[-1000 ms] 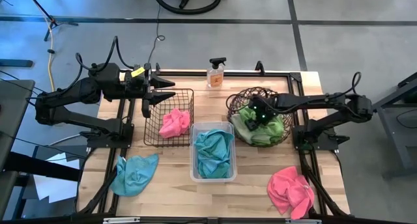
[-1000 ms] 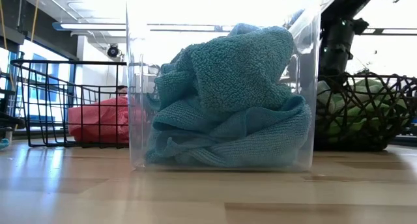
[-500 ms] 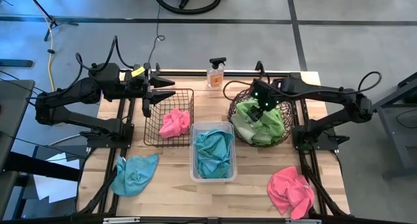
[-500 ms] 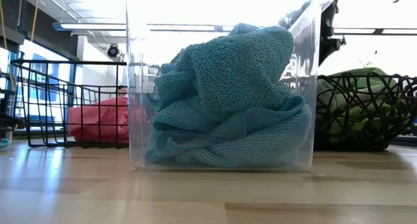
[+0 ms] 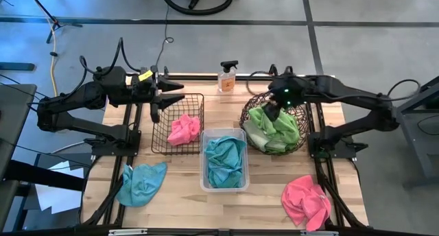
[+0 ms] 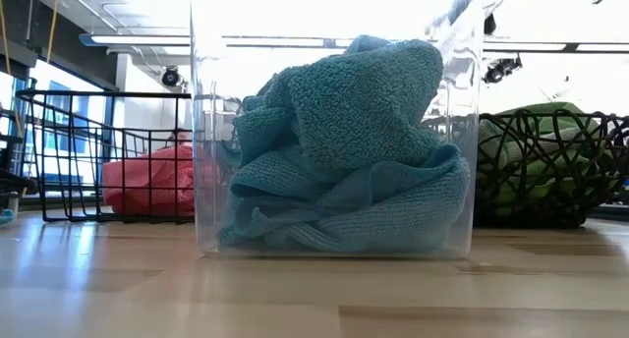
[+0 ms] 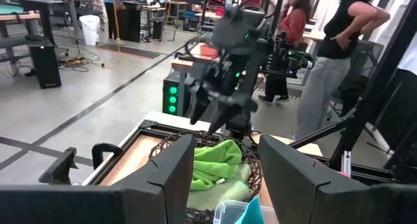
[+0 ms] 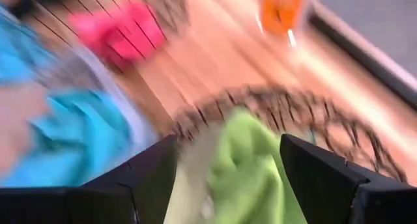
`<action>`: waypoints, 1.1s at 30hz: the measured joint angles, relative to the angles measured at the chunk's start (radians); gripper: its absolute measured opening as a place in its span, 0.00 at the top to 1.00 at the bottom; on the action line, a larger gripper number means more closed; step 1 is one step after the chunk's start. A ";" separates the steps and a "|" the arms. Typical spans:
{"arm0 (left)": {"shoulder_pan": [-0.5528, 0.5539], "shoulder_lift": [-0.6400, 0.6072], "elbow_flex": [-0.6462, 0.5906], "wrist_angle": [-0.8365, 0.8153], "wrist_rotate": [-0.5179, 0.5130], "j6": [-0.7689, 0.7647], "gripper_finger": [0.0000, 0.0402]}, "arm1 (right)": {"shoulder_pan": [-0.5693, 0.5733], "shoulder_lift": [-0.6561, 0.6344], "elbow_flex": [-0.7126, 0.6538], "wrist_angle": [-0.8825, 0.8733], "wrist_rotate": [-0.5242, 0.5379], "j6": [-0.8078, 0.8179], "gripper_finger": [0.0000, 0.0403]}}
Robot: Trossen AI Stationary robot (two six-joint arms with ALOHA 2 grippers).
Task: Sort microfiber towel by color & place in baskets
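1. Right gripper (image 5: 274, 111): fingers spread apart w/ nothing between them, hanging over the round dark-brown woven basket (image 5: 255, 100). Lime green fuzzy towels (image 5: 274, 130) lie heaped right under the fingers, inside that basket, prob. because green belongs there.
2. Left gripper (image 5: 171, 97): fingers parted & empty, parked at the far rim of the black square wire basket (image 5: 159, 130). A pink fuzzy towel (image 5: 184, 128) sits in the basket just past the fingertips.
3. Clear rectangular plastic tub (image 5: 224, 185) stands between the two baskets, teal-blue fuzzy towels (image 6: 344, 151) bunched inside & filling most of it in the low view. So each colour has one container.
4. Loose pink towel (image 5: 306, 200) lies on the wooden table (image 5: 178, 195), well away from the right fingers, on that arm's side. Loose teal-blue towel (image 5: 140, 183) lies likewise, well away from the left fingers.
5. Judgement: two towels are still unsorted, and the pink one lies on the opposite side from its matching container.
6. Clear spray bottle w/ orange label (image 5: 227, 77) stands at the table's far edge between the grippers; not part of the sort.
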 joint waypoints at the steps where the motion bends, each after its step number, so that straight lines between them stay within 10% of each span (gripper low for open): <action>1: 0.000 0.000 0.000 0.000 -0.006 0.000 0.59 | 0.008 -0.016 0.000 0.044 0.003 -0.010 0.33; 15: 0.000 0.000 0.000 0.002 -0.033 0.000 0.59 | 0.100 -0.040 0.001 0.722 -0.146 -0.260 0.34; 33: 0.000 0.000 0.000 0.011 -0.033 -0.032 0.59 | 0.105 0.006 0.001 0.795 -0.197 -0.277 0.34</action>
